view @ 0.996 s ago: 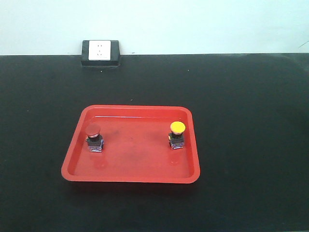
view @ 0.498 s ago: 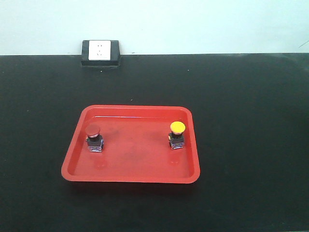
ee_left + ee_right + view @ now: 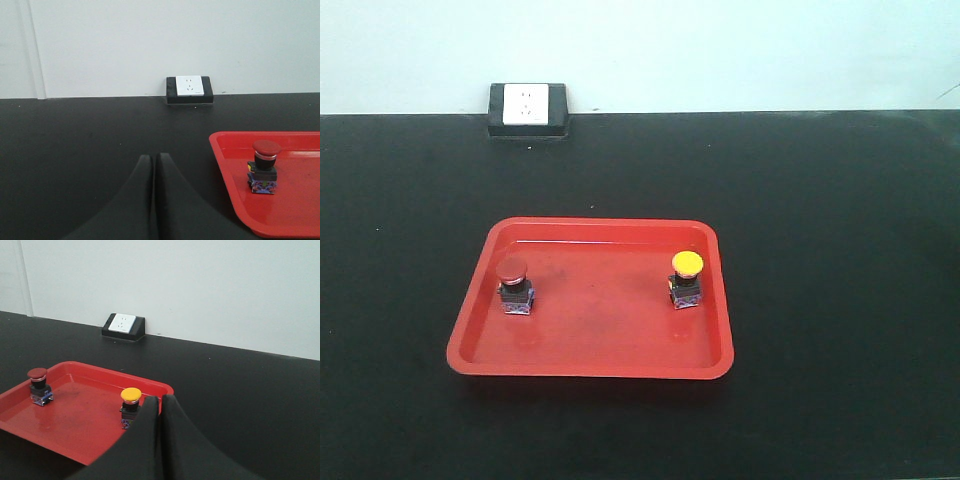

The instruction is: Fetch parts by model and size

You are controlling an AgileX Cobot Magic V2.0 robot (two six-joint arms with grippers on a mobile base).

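A red tray (image 3: 590, 350) sits on a black tabletop (image 3: 820, 200), holding two push-button switches that stand upright and well apart. The red-capped switch (image 3: 514, 285) stands at the tray's left side, the yellow-capped switch (image 3: 686, 279) at its right, each close to a side wall. The front-facing view takes in the whole tray and both switches but neither arm. The left wrist view shows only the tray's left end with the red-capped switch (image 3: 264, 167). The right wrist view shows both.

Behind the tray, a white wall socket in a black housing (image 3: 528, 109) rests at the table's far edge against a pale wall (image 3: 740, 50).

The left gripper (image 3: 154, 165) points level, well back from the tray, its dark fingers pressed together with nothing between them. The right gripper (image 3: 160, 405) has its fingers likewise closed and empty. In its own view its tips overlap the tray's right end, just beside the yellow-capped switch (image 3: 131, 408). They do not touch it.
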